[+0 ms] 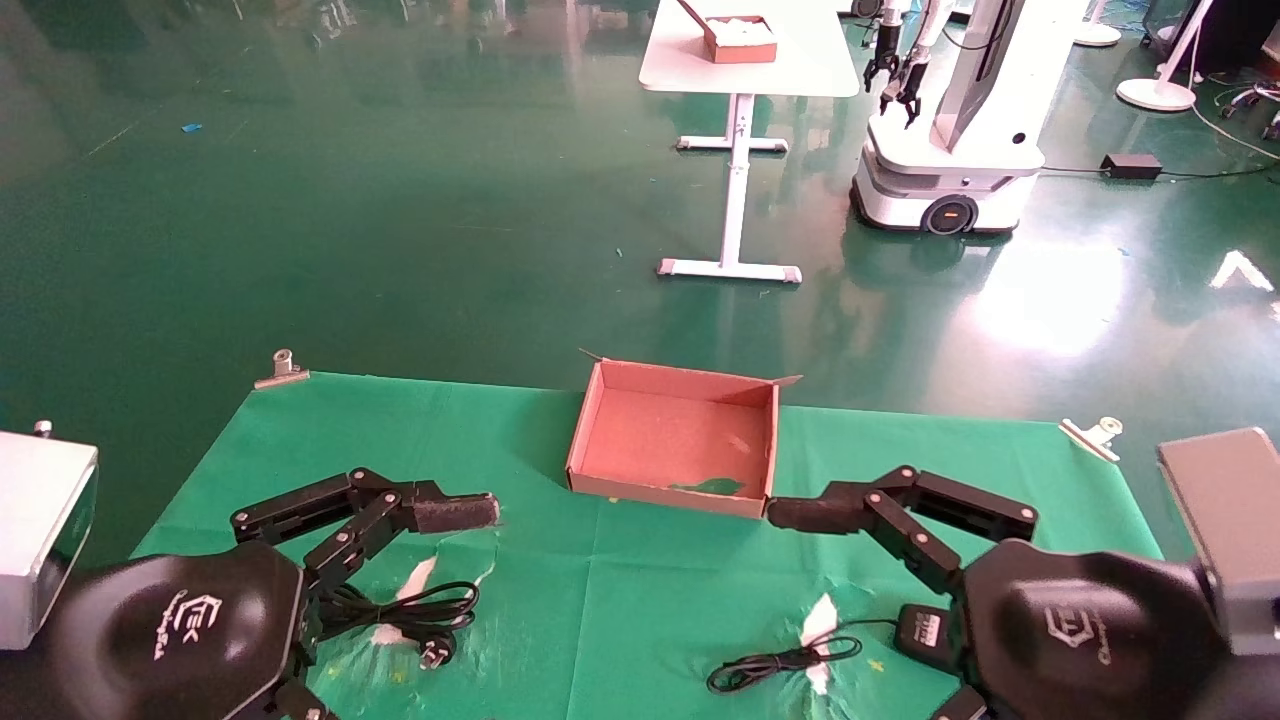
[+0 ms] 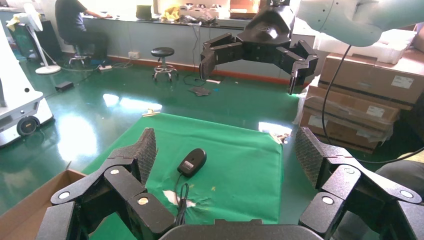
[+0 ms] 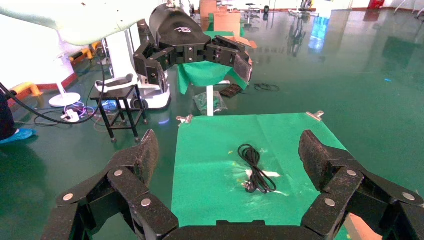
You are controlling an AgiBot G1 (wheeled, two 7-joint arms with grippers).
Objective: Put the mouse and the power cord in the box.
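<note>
I have both arms raised above the near half of the counter [image 1: 640, 590], which is covered with a green cloth, and neither item is loaded yet. The box [image 1: 676, 437] sits at the far middle of the counter, open and with nothing in it. The power cord [image 1: 405, 608] lies near the front on my left, bundled in long loops whose long axis runs roughly across the counter, plug end toward the centre; it sits below and just beside the left gripper [image 1: 455, 512]. The mouse [image 1: 922, 632] lies near the front on my right, partly hidden under the right gripper [image 1: 805, 514], with its thin cable trailing toward the centre. Judged by nearness, the left arm serves the cord and the right arm serves the mouse; each item lies beneath and behind its gripper's tips, toward the robot's body, so I expect a pull-back and descent before any grasp. On both arms the jaws are spread wide, as both wrist views confirm, and they hold and touch nothing. The right gripper's fingertip appears, in the head view, close to the box's near right corner; I cannot tell whether it touches.
</note>
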